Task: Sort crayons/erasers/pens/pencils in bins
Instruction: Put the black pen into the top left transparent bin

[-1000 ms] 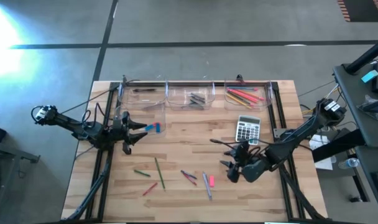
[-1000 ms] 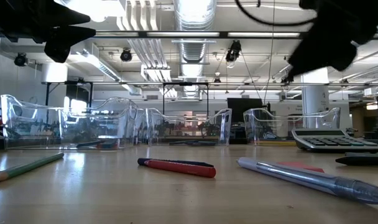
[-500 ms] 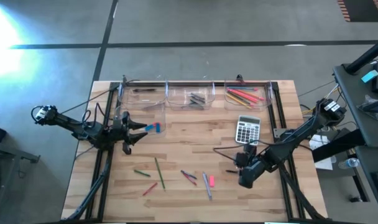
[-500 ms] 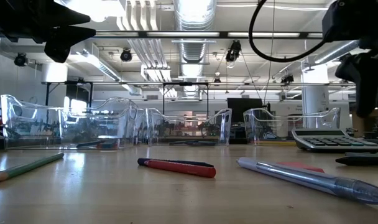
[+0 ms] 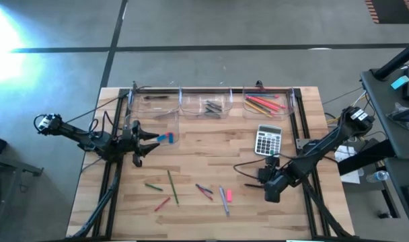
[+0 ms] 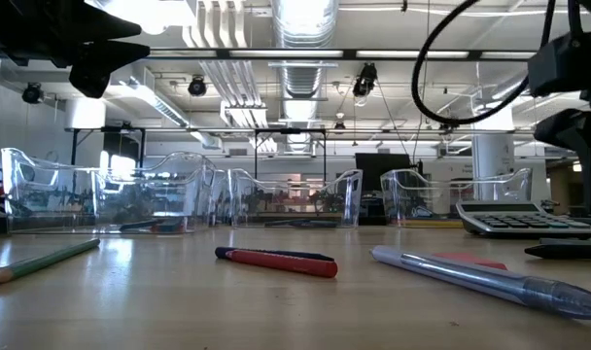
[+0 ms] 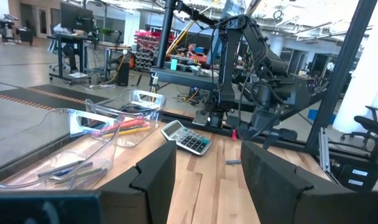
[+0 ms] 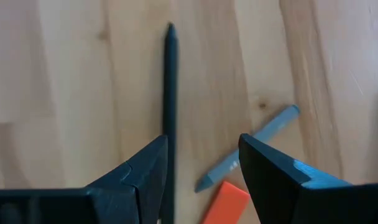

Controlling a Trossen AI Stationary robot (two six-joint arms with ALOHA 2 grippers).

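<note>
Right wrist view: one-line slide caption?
Open right gripper hovers over a dark pencil, grey crayon and orange eraser on the table.

Open right pincer (image 8: 201,171) above dark pencil (image 8: 170,93), grey crayon (image 8: 251,146), orange eraser (image 8: 226,202).

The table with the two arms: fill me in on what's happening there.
The right gripper hangs open over a dark pencil and a grey crayon lying on the table, holding nothing. The left gripper waits open near a blue eraser at the left side. Clear bins along the far edge already hold some items; more sticks still lie loose.
</note>
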